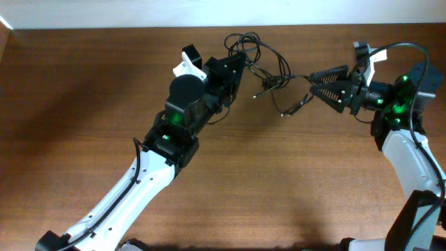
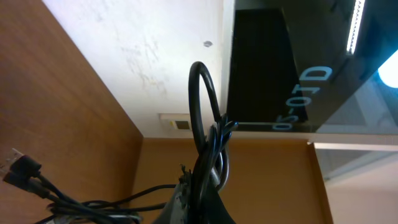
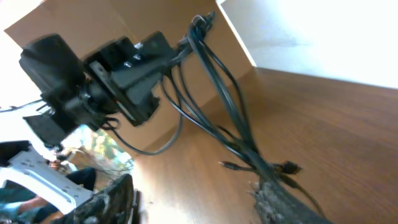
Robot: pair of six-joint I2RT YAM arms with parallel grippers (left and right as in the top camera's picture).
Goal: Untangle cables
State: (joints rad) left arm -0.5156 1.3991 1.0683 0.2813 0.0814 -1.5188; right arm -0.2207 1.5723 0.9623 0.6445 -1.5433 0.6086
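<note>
Several thin black cables (image 1: 273,68) form a tangle near the table's far edge. My left gripper (image 1: 234,64) is shut on a bunch of them. In the left wrist view a loop of cable (image 2: 200,93) rises out of the shut left gripper (image 2: 202,183), and two plugs (image 2: 18,168) hang at the left. The strands run right and down to loose plugs (image 1: 284,111) hanging above the table. My right gripper (image 1: 313,82) stands open at the tangle's right end. In the right wrist view the cables (image 3: 227,106) pass along the right finger (image 3: 280,205) of the right gripper (image 3: 193,186), and nothing lies between the fingers.
The wooden table (image 1: 83,104) ends at a white wall (image 1: 104,12) just behind the tangle. The left arm (image 1: 139,181) crosses the table from the near left. The right arm (image 1: 408,153) stands at the right edge, its own thick cable (image 1: 401,47) arching above it.
</note>
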